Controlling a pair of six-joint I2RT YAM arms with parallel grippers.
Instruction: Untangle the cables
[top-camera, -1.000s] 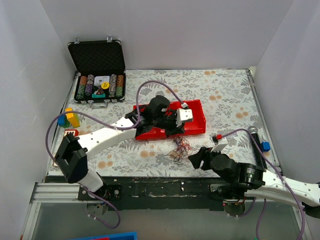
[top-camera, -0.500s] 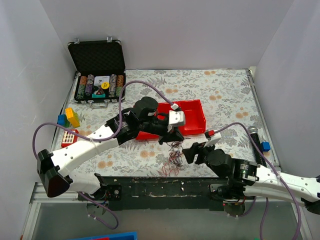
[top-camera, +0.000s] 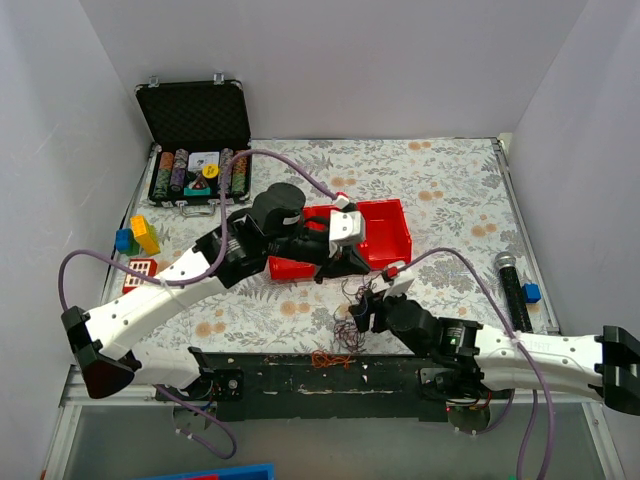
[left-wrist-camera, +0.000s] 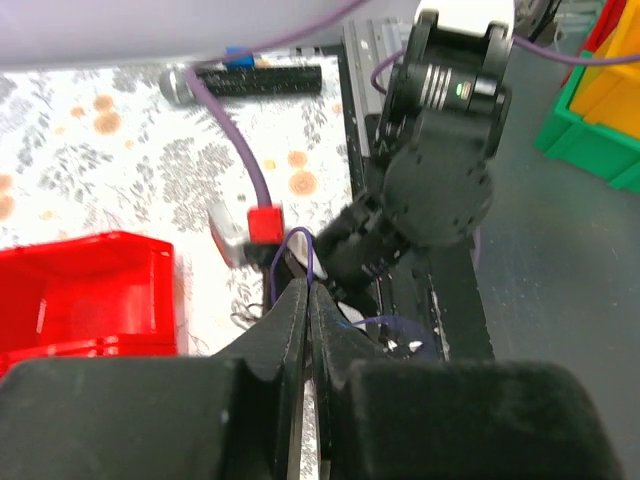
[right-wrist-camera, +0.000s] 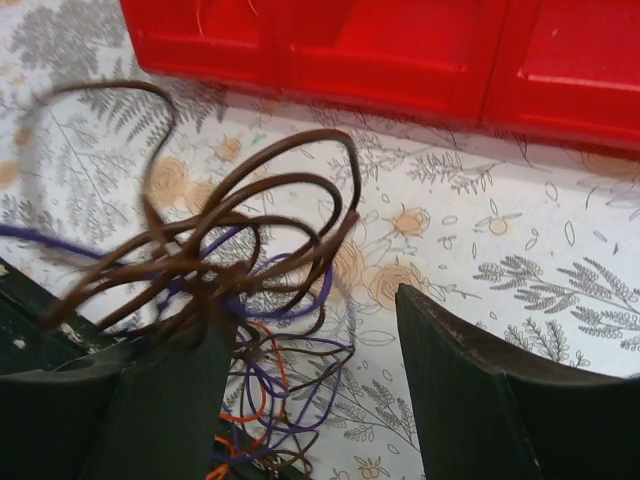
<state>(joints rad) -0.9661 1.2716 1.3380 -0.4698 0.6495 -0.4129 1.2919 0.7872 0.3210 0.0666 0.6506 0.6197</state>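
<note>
The cables (top-camera: 352, 298) are a loose bunch of thin brown, purple and orange wires on the flowered cloth, just in front of the red bin (top-camera: 385, 235). An orange strand (top-camera: 325, 358) lies on the black front edge. My left gripper (top-camera: 348, 270) is raised over the bunch. In the left wrist view it (left-wrist-camera: 308, 290) is shut on one thin purple strand (left-wrist-camera: 296, 248). My right gripper (top-camera: 363, 311) is at the right side of the bunch. In the right wrist view it (right-wrist-camera: 300, 315) is open, with brown loops (right-wrist-camera: 240, 250) draped over its left finger (right-wrist-camera: 150, 400).
An open black poker chip case (top-camera: 198, 130) stands at the back left. Toy blocks (top-camera: 137, 236) lie at the left edge. A microphone (top-camera: 510, 290) and a blue block (top-camera: 531, 292) lie at the right. The red bin fills the top of the right wrist view (right-wrist-camera: 400, 60).
My left gripper rose, shut on a strand. My right gripper moved left into the bunch. An orange strand now lies on the front edge.
</note>
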